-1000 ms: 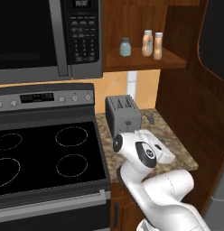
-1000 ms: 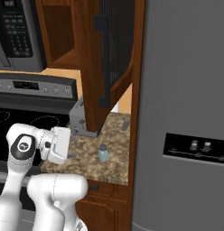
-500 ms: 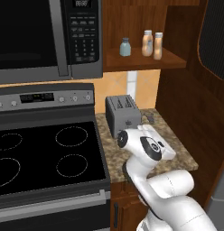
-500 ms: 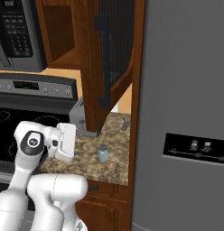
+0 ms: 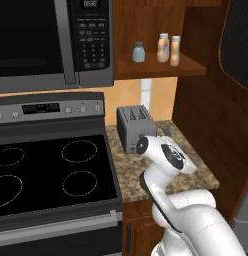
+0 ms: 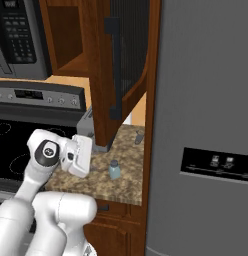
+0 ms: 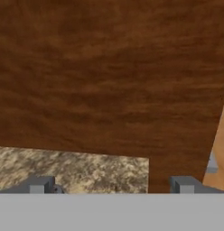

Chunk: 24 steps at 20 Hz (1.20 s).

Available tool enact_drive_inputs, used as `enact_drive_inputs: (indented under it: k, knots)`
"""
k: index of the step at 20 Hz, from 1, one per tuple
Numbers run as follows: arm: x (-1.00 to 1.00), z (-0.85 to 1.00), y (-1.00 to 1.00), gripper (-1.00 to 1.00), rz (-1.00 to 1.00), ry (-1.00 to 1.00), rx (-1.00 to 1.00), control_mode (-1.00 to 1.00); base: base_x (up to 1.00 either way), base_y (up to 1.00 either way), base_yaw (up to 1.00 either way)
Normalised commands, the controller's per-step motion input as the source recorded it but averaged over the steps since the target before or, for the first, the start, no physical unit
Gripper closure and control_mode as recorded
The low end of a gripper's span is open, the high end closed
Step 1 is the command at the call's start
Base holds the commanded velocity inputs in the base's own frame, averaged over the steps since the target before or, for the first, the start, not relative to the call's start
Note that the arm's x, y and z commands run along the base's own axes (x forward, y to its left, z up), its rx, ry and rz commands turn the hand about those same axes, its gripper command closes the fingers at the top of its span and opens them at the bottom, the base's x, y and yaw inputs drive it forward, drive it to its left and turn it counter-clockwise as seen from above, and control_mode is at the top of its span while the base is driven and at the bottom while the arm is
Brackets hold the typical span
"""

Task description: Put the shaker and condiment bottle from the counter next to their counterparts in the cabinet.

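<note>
The shaker (image 6: 114, 169) stands upright on the granite counter (image 6: 123, 185), near its front edge. My white hand (image 6: 80, 156) hovers left of it, apart from it, pointing toward the wood panel. My gripper (image 7: 111, 187) is open with nothing between its fingertips (image 7: 39, 185), facing the wood wall just above the counter (image 7: 64, 169). On the open shelf of the cabinet (image 5: 161, 67) stand a matching blue-grey jar (image 5: 139, 52) and two peach-orange bottles (image 5: 163, 47) (image 5: 174, 50) side by side. In the left base view my arm (image 5: 163, 157) hides the shaker.
A grey toaster (image 5: 133, 127) sits at the back of the counter beside the black stovetop (image 5: 46, 170). The microwave (image 5: 46, 40) hangs above. The open cabinet door (image 6: 121, 60) overhangs the counter, and the grey fridge (image 6: 206, 125) walls the right. A small dark item (image 6: 138, 136) lies near the back.
My arm has lifted a little and the hand has edged toward the wood panel. The shaker has stayed put and the gripper is as wide as before.
</note>
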Motion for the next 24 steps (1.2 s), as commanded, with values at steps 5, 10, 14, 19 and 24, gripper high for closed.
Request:
enact_drive_inputs:
  k: [5, 10, 14, 19, 24]
  knots:
    - [0.34, -0.37, -0.06, -1.00, 0.00, 0.00, 0.00, -1.00, 0.00, 0.00, 0.00]
    - [0.08, -0.72, -0.10, -1.00, 0.00, 0.00, 0.00, -1.00, 0.00, 0.00, 0.00]
    - [0.23, -0.37, -0.21, -1.00, 0.00, 0.00, 0.00, -1.00, 0.00, 0.00, 0.00]
    - [0.17, -0.33, -0.33, -1.00, 0.01, 0.00, 0.01, -1.00, 0.00, 0.00, 0.00]
    - [0.17, -0.29, -0.14, -1.00, 0.00, 0.00, 0.01, -1.00, 0.00, 0.00, 0.00]
